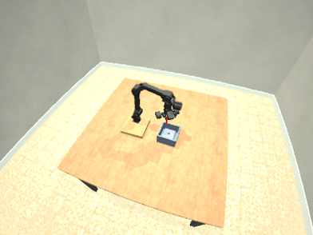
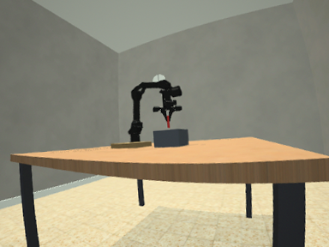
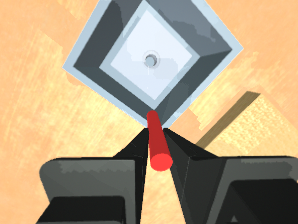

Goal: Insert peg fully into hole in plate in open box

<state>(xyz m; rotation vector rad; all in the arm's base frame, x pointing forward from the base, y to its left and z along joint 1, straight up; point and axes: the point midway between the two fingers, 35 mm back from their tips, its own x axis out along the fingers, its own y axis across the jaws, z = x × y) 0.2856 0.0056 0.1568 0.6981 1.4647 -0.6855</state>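
Note:
My gripper [image 3: 155, 132] is shut on the red peg [image 3: 157, 140], which hangs upright from the fingers. In the wrist view the open blue-grey box [image 3: 152, 61] lies below and ahead, and the peg's lower end sits over the box's near corner. The pale plate at the box bottom has a small round hole [image 3: 150, 60] in its middle. In the top view the peg [image 1: 167, 119] hangs just above the back rim of the box [image 1: 168, 133]. In the exterior view the peg [image 2: 168, 122] ends a little above the box top [image 2: 171, 138].
The arm's base stands on a thin wooden board [image 1: 135, 128] to the left of the box. The box sits on a wooden table [image 1: 156, 149], well away from its edges.

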